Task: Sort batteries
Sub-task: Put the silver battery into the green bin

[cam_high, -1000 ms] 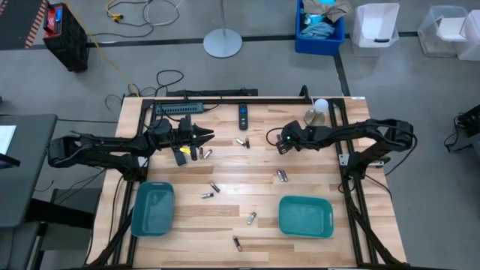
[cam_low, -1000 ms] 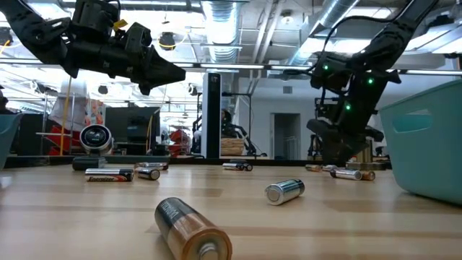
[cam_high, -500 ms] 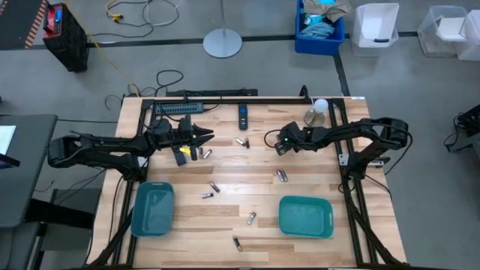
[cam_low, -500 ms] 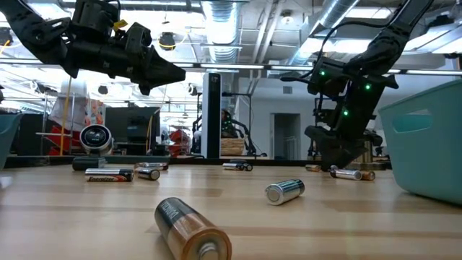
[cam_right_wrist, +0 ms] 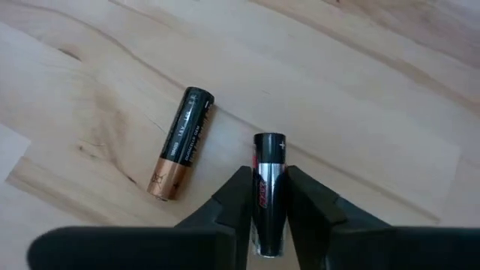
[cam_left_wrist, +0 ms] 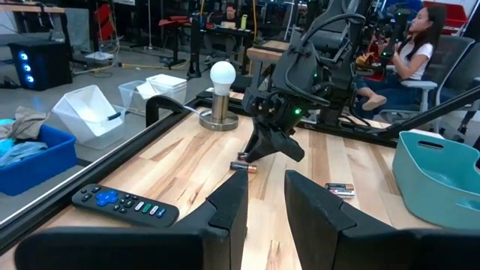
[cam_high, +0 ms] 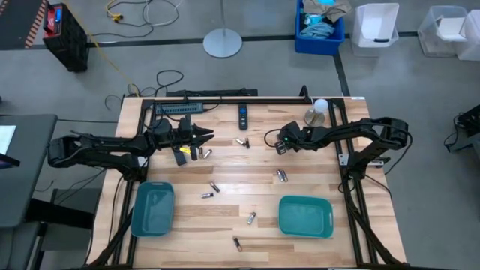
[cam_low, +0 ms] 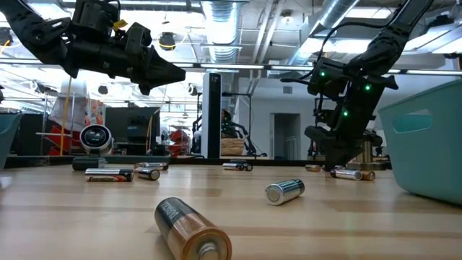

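Note:
Several small batteries lie scattered on the wooden table, among them one [cam_high: 241, 141] at the middle back, one [cam_high: 282, 175] right of centre and one [cam_high: 252, 218] nearer the front. My right gripper [cam_high: 279, 143] is low over the table's far right part, shut on a silver-and-red battery [cam_right_wrist: 268, 161]. A copper-and-black battery [cam_right_wrist: 180, 142] lies flat beside it. My left gripper [cam_high: 208, 136] hovers above the table's far left part, open, with nothing between its fingers [cam_left_wrist: 232, 202]. My right gripper pinches the silver-and-red battery by its long sides [cam_right_wrist: 268, 196] between the two fingers. The fingers lie along the battery, and its black end [cam_right_wrist: 270, 142] sticks out past the fingertips. Whether it is off the wood, I cannot tell.
A teal tray [cam_high: 152, 208] sits at the front left and another [cam_high: 305, 216] at the front right. A black remote [cam_high: 243, 115], a power strip [cam_high: 180, 109] and a bulb on a round base [cam_high: 316, 111] stand along the far edge. A person sits beyond the table.
My right gripper has sunk a little toward the table.

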